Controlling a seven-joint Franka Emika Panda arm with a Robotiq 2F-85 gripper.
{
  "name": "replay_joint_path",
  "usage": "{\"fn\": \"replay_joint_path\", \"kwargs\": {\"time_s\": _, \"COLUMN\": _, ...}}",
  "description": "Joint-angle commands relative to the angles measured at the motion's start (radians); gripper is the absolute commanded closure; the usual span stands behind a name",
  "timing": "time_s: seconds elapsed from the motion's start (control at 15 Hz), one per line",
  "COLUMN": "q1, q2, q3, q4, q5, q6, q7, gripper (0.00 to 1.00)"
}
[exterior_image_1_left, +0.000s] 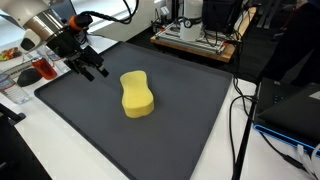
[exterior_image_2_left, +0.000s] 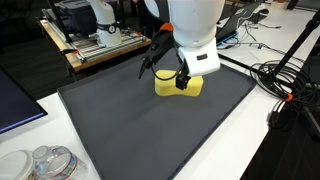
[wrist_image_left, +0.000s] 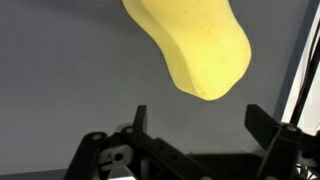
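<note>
On the dark mat (exterior_image_1_left: 190, 125) covering the desk (exterior_image_1_left: 40, 152), the yellow sponge (exterior_image_1_left: 137, 94) lies near the middle, with my end effector (exterior_image_1_left: 93, 70) hanging just beside it, spread wide and empty. If I come down off-centre, I reckon one finger would shove or squash the soft sponge instead of straddling it.

you have a white tabletop (exterior_image_1_left: 22, 140) with a large dark grey rectangular mat (exterior_image_1_left: 180, 125) spread flat over most of it. a yellow peanut-shaped foam sponge (exterior_image_1_left: 137, 95) lies directly on the mat, near its middle. black cables (exterior_image_1_left: 240, 120) trail over the bare table just beside the mat's edge.
</note>
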Motion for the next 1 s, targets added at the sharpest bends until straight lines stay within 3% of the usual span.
{"fn": "replay_joint_path", "kwargs": {"time_s": 0.0, "q1": -0.035, "q2": -0.133, "q3": -0.003, "q4": -0.239, "q5": 0.053, "q6": 0.116, "q7": 0.077, "gripper": 0.0}}
{"fn": "replay_joint_path", "kwargs": {"time_s": 0.07, "q1": -0.015, "q2": -0.158, "q3": -0.044, "q4": -0.277, "q5": 0.098, "q6": 0.137, "q7": 0.081, "gripper": 0.0}}
{"fn": "replay_joint_path", "kwargs": {"time_s": 0.47, "q1": -0.015, "q2": -0.307, "q3": -0.106, "q4": -0.545, "q5": 0.227, "q6": 0.327, "q7": 0.159, "gripper": 0.0}}
{"fn": "replay_joint_path", "kwargs": {"time_s": 0.93, "q1": -0.014, "q2": -0.507, "q3": -0.177, "q4": -0.876, "q5": 0.333, "q6": 0.426, "q7": 0.141, "gripper": 0.0}}
